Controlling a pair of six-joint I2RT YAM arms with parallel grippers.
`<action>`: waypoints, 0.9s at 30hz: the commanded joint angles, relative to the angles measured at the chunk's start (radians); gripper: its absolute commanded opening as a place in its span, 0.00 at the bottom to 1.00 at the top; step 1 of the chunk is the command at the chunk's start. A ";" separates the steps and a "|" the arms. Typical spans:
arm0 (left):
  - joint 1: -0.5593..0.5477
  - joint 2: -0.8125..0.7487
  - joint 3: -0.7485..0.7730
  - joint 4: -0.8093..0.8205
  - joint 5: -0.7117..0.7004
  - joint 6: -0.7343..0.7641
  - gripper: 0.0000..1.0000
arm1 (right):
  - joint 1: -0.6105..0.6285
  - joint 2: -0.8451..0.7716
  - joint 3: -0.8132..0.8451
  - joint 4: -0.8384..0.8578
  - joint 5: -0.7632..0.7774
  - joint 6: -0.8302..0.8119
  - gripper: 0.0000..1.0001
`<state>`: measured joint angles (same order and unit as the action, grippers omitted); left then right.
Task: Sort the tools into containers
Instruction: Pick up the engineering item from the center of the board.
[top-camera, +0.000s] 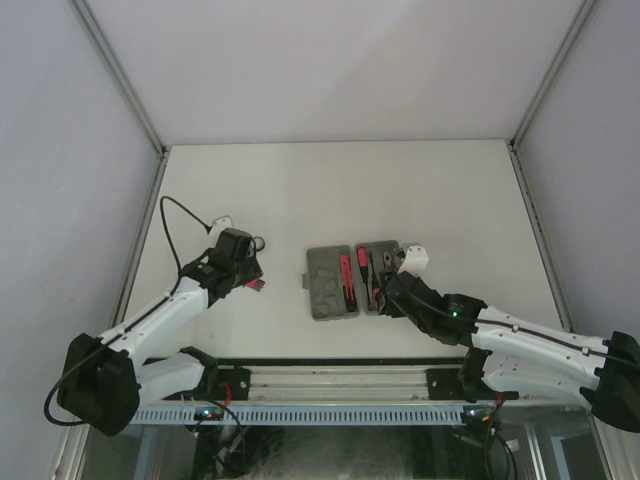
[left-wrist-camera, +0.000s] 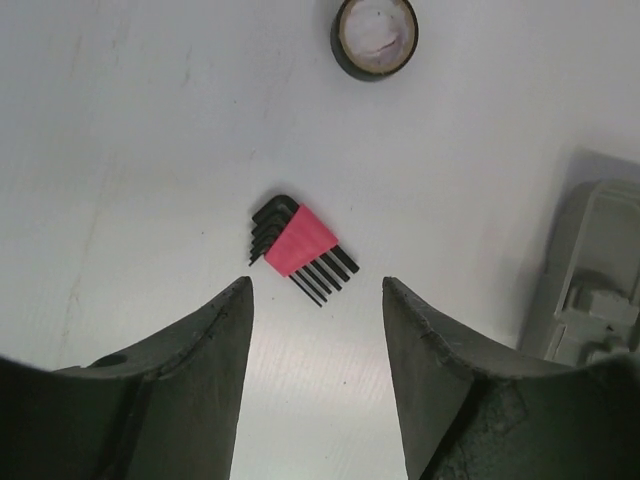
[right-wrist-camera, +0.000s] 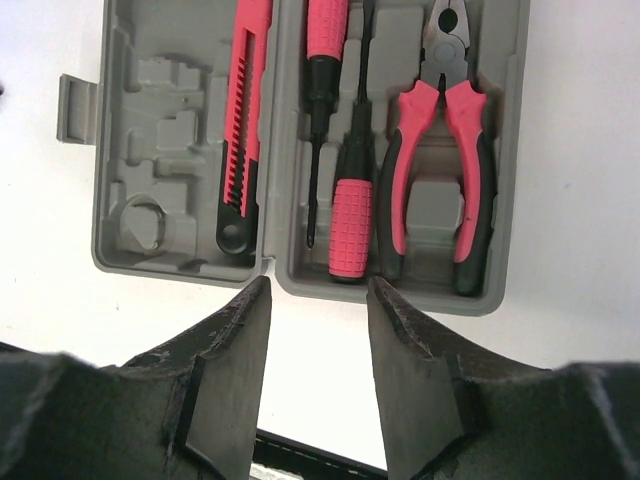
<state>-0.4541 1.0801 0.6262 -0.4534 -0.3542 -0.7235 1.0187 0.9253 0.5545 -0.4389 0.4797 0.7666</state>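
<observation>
While hovering well left of the grey trays (top-camera: 322, 282), frames the hex-key set (left-wrist-camera: 300, 245) just ahead of the left gripper (left-wrist-camera: 316, 284), jaws spread and empty. Lies loose on the table, not yet in the trays; long axis slanted across the jaw gap, not square to it. Beyond it, the dark ring (left-wrist-camera: 338, 45), also left of the trays. At the trays' near edge, the right gripper (right-wrist-camera: 317, 283), jaws likewise spread, holding nothing, well apart from the set. Likely calls for the left gripper, with a wrist turn before closing.
</observation>
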 joint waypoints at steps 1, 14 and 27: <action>0.026 0.060 0.107 0.010 -0.024 0.047 0.60 | -0.016 -0.023 -0.011 0.007 -0.032 0.002 0.43; 0.127 0.377 0.394 -0.022 0.046 0.168 0.69 | -0.018 -0.055 -0.043 0.019 -0.091 -0.004 0.42; 0.142 0.608 0.522 -0.048 0.069 0.189 0.71 | -0.017 -0.065 -0.048 0.011 -0.101 0.000 0.42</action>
<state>-0.3286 1.6684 1.0782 -0.4946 -0.2951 -0.5602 1.0027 0.8738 0.5087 -0.4393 0.3813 0.7662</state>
